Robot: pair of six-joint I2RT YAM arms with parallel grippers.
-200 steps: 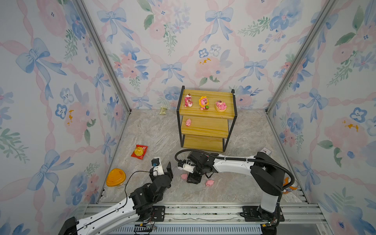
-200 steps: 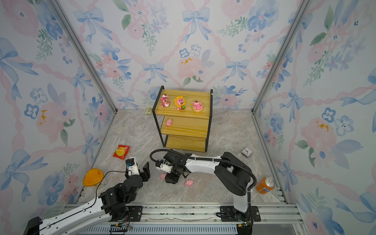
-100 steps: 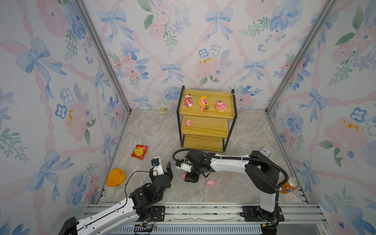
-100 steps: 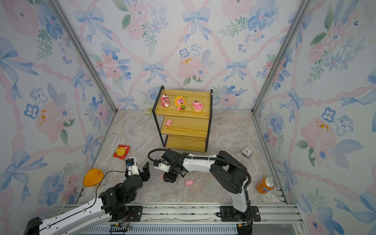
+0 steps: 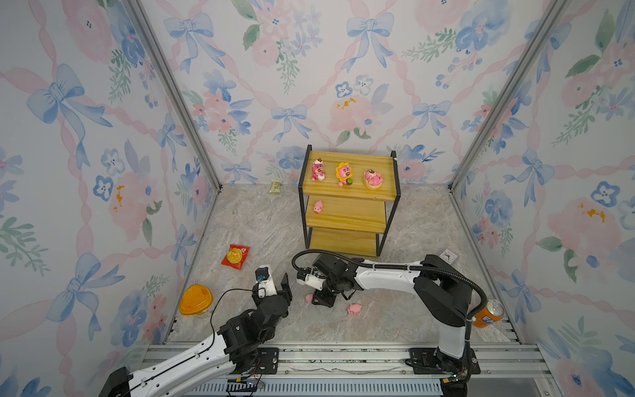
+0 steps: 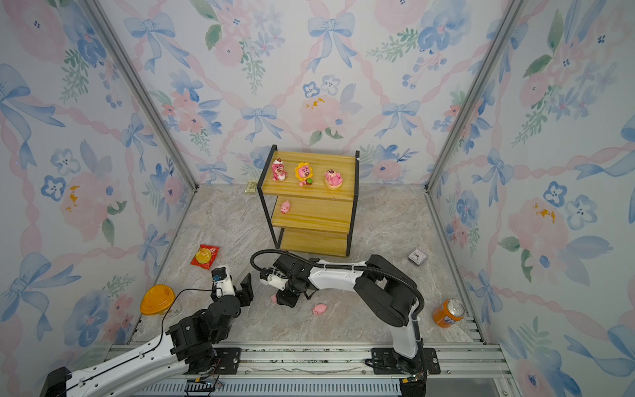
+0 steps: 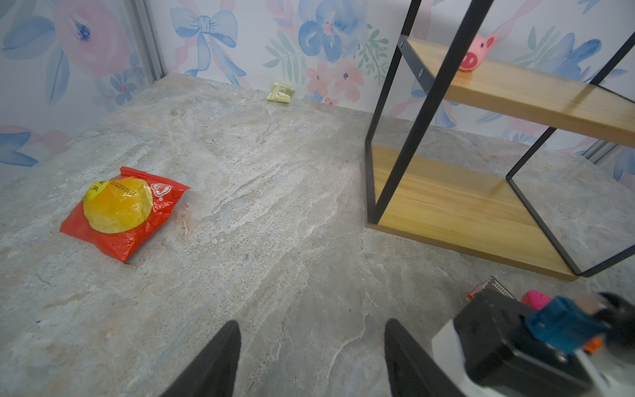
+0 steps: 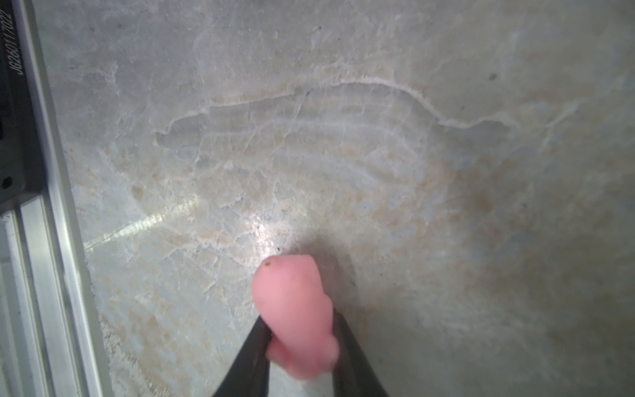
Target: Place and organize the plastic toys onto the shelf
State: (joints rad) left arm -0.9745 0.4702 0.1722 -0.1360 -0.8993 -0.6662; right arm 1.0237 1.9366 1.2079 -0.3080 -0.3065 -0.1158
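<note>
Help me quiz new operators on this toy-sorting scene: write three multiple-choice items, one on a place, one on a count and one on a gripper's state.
1. Where on the shelf does the pig sit?
A. top tier
B. middle tier
C. bottom tier

2. How many bears stand on the top tier?
A. three
B. one
C. five

3. What is the right gripper doing?
A. open and empty
B. shut on a packet
C. shut on a second pig

Key:
1 B: the pig lies on the board just below the bears.
2 A: both top views show three figures in a row.
3 C: the right wrist view shows the black fingers pinching a pink body.
</note>
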